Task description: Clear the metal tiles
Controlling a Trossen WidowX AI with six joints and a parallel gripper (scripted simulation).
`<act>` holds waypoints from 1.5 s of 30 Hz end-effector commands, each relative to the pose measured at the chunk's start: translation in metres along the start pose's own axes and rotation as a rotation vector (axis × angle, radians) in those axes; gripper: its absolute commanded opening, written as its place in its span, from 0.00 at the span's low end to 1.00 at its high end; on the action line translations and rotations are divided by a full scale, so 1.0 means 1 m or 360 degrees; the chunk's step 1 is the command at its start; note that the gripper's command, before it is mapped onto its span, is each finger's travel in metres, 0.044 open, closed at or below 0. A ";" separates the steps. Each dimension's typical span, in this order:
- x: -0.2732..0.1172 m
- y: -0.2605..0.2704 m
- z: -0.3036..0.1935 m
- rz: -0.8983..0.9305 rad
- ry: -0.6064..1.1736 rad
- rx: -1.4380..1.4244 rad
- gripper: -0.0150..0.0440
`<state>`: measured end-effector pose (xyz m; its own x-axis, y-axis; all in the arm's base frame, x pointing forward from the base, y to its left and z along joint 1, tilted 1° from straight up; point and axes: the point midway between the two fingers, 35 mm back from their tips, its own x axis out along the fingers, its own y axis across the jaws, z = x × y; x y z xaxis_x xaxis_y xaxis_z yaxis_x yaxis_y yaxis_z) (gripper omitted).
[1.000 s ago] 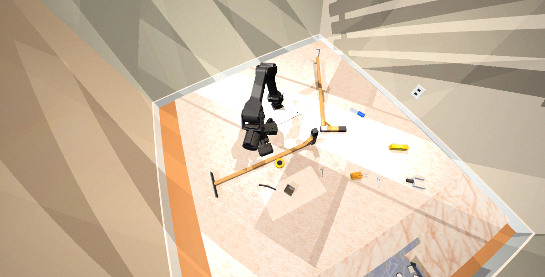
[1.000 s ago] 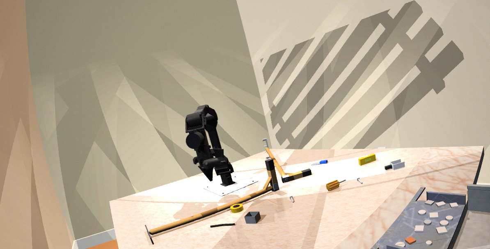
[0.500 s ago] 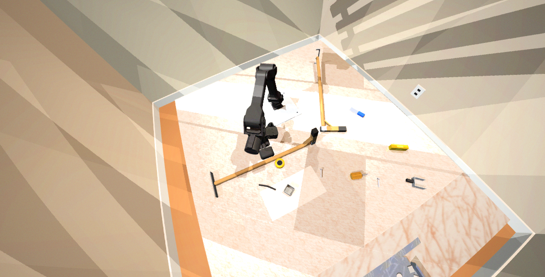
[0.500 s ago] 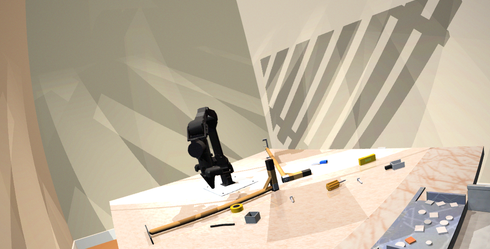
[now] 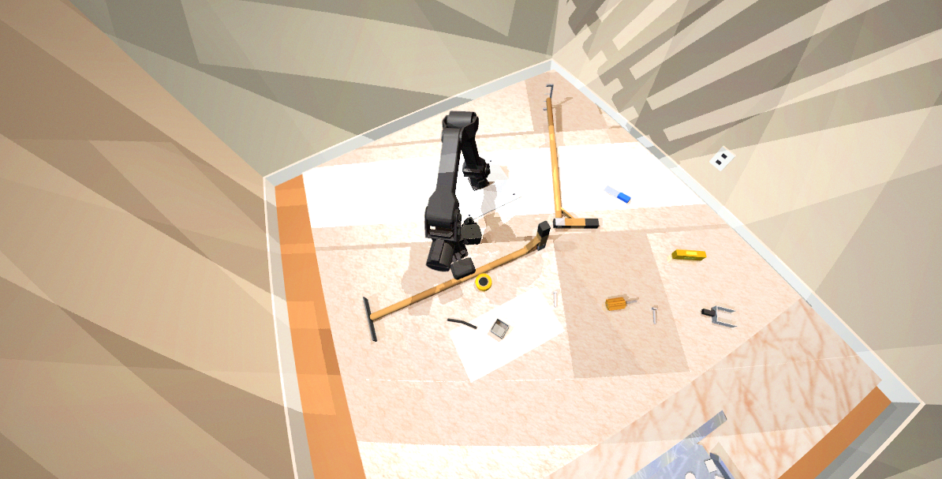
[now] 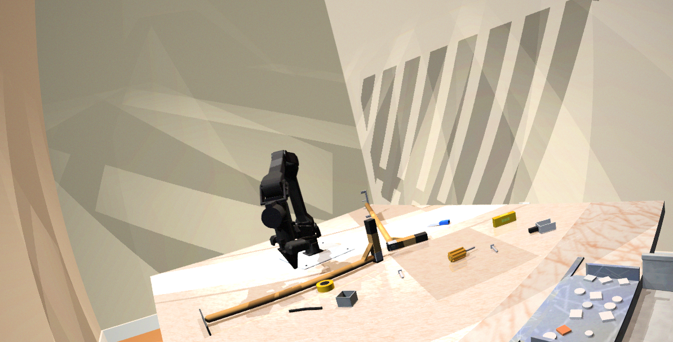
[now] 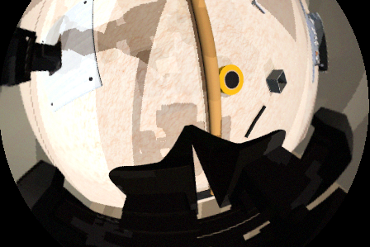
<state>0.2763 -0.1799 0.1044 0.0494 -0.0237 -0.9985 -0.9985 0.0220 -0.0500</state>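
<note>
The long scraper (image 5: pixel 421 295) (image 6: pixel 268 300) (image 7: pixel 211 58) lies on the table. Its thin black blade (image 5: pixel 370 320) (image 6: pixel 204 321) is at the left end and its upright black and wooden grip (image 5: pixel 543 235) (image 6: pixel 373 240) at the right. My gripper (image 5: pixel 463 267) (image 6: pixel 295 265) (image 7: pixel 188 128) is shut and empty, above the handle, with its fingertips pointing down. The steel bench plate (image 5: pixel 678 458) (image 6: pixel 554 309) is at the lower right, with several pale metal tiles (image 6: pixel 595 295) and an orange one (image 6: pixel 563 329) on it. A grey box (image 6: pixel 659 271), probably the catch box, stands beyond it, partly out of view.
A yellow tape roll (image 5: pixel 483 282) (image 6: pixel 324 285) (image 7: pixel 231 79) lies right beside the handle. A small grey box (image 5: pixel 499 328) (image 6: pixel 346 298) (image 7: pixel 277 81) and black strip (image 5: pixel 461 323) (image 7: pixel 255 121) are near. A hooked wooden tool (image 5: pixel 554 159) (image 6: pixel 379 224) lies behind. A screwdriver (image 5: pixel 616 304) lies right.
</note>
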 end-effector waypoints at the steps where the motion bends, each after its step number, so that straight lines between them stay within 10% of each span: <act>1: 0.010 0.002 0.001 0.0010 -0.0009 -0.0015 0.25; 45: 0.051 -0.011 0.004 0.0009 -0.0009 -0.0043 0.25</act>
<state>0.2863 -0.1769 0.0547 0.0468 -0.0204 -0.9987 -0.9989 -0.0112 -0.0466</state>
